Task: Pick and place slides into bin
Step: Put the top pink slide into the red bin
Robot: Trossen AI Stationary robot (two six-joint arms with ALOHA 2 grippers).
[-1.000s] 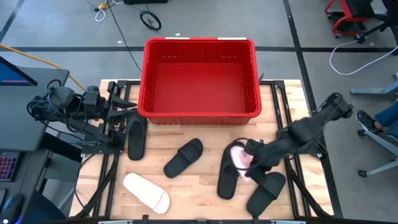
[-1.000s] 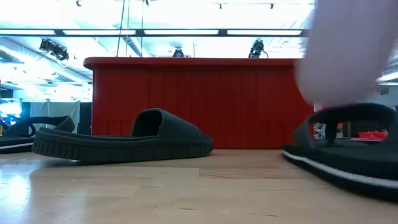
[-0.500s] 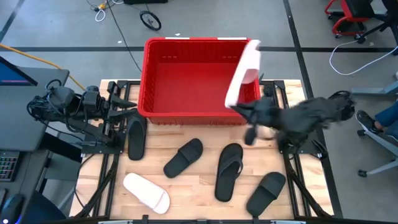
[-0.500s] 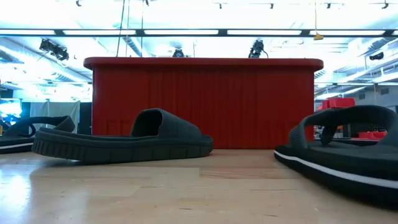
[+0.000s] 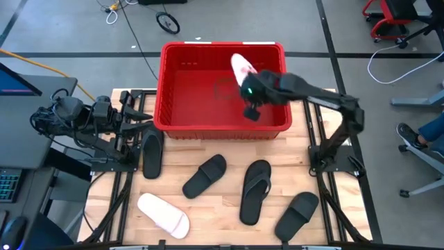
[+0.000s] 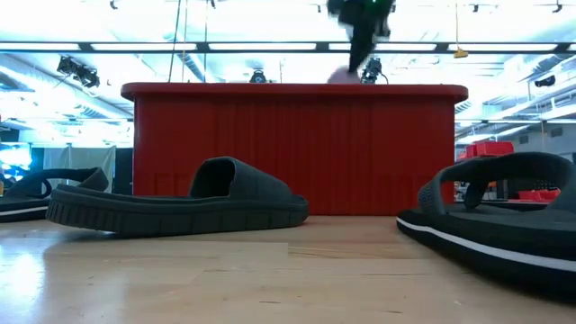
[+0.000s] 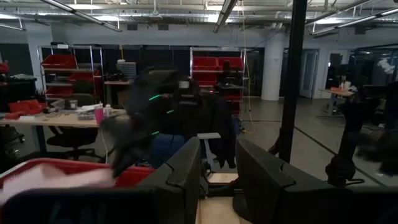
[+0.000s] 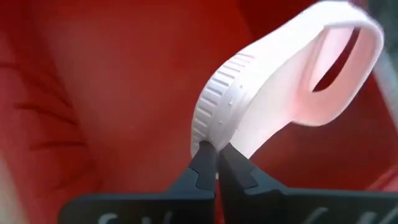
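The right claw [image 5: 244, 89] reaches over the inside of the red bin [image 5: 222, 123], its fingers pinched tight on the edge of a pale pink slide [image 8: 273, 99] held up above the bin floor; the left claw [image 5: 146, 119] waits at the bench's left edge, its fingers set narrowly apart. On the bench [image 5: 215, 208] lie another pale slide [image 5: 164, 212], two black slides [image 5: 205, 175] and two black flip-flops [image 5: 255, 192], all outside the bin.

Glossy ribbed red plastic bin [image 5: 173, 90]; pale-wood table [image 5: 222, 208]; matte black slides [image 5: 205, 175]; the pale slide [image 8: 280, 93] looks rubbery, perhaps foam.
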